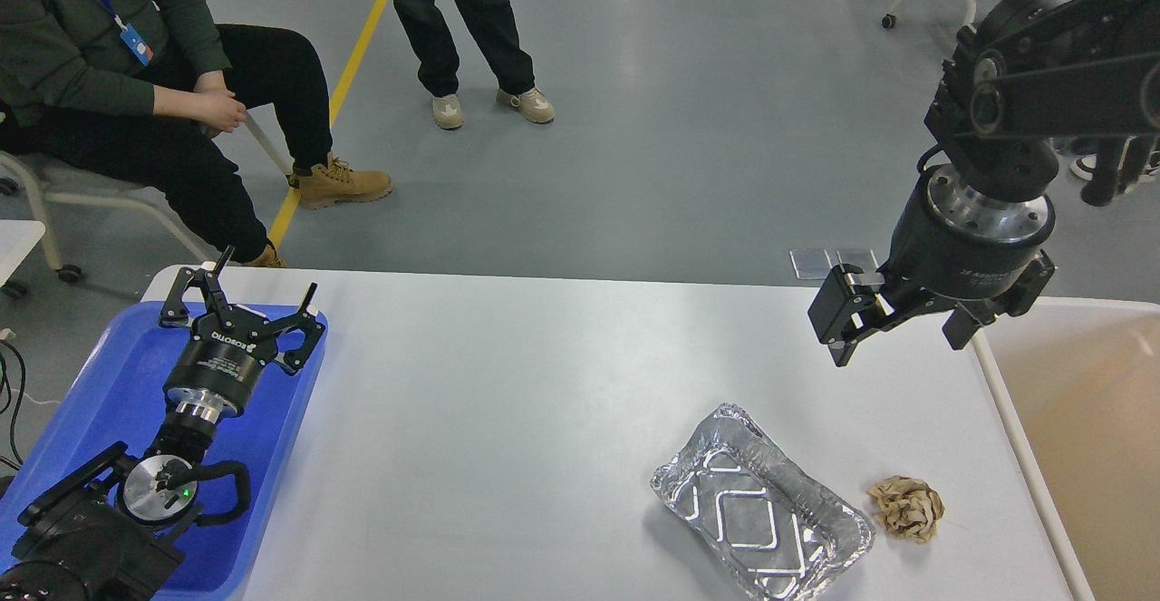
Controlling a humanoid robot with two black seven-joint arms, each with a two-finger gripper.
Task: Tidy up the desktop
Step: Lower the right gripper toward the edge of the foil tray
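Below both grippers lies the white desktop (544, 383) — left gripper (263, 297) spread at frame left, right gripper (897, 320) at upper right, its jaws open.

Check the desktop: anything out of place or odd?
Two loose items on the desktop, near its right end: an empty foil tray lying askew to the edge, and a crumpled brown paper ball beside it, apart. Nothing spilled.

Lab floor: grey epoxy, yellow line (340, 84), badge-wearing onlooker (118, 84).
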